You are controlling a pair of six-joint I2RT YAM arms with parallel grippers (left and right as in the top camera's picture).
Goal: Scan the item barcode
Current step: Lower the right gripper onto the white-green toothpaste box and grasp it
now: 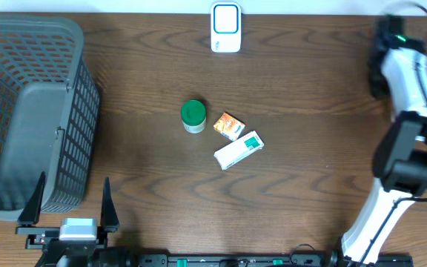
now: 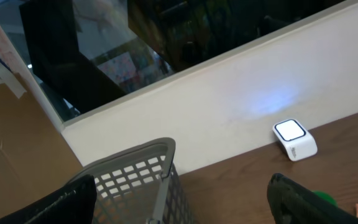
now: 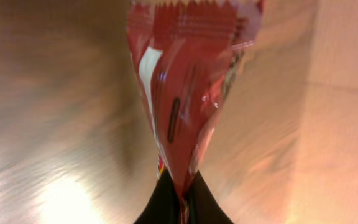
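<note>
A red foil packet [image 3: 185, 74] fills the right wrist view, pinched at its lower edge by my right gripper [image 3: 182, 199], which is shut on it over the wooden table. The packet does not show in the overhead view, where the right arm [image 1: 410, 81] reaches toward the far right corner. The white barcode scanner [image 1: 226, 27] stands at the table's back edge and also shows in the left wrist view as the scanner [image 2: 295, 139]. My left gripper [image 1: 70, 202] is open and empty at the front left, beside the basket; its fingers [image 2: 303, 202] stand wide apart.
A grey mesh basket [image 1: 73, 44] occupies the left side; its rim [image 2: 135, 155] lies just ahead of the left gripper. Mid-table lie a green-lidded jar [image 1: 193, 115], a small orange box [image 1: 229, 125] and a white-and-green box [image 1: 239, 150]. A wall backs the table.
</note>
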